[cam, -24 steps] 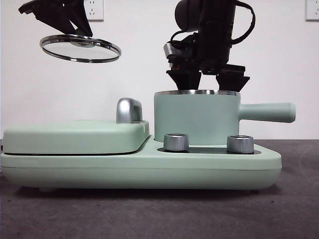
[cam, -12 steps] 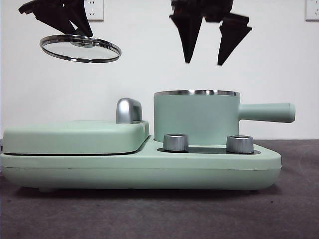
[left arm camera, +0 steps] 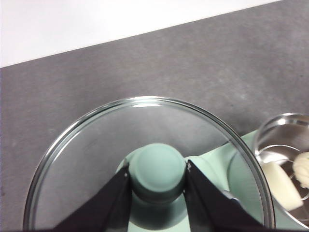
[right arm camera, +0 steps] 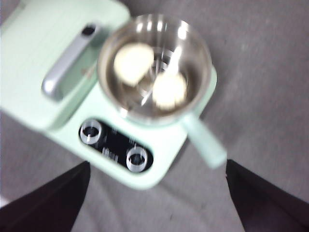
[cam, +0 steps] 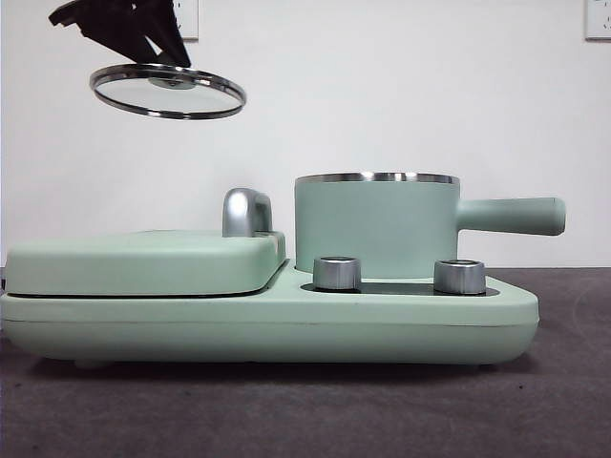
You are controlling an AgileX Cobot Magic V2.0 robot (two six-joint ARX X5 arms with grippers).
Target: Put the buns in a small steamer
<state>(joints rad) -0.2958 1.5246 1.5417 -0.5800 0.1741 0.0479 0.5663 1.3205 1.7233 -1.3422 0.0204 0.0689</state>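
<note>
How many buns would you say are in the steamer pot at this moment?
2. Both buns lie side by side inside the small steamer: one bun nearer the griddle's chrome handle, the other bun nearer the pot's own handle. Neither looks hidden.

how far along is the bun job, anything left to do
Both buns already lie inside the small steamer. The left gripper holds the glass lid by its knob, up beside the pot. The right gripper is open, high above it. The pot is uncovered; lowering the lid on probably remains.
</note>
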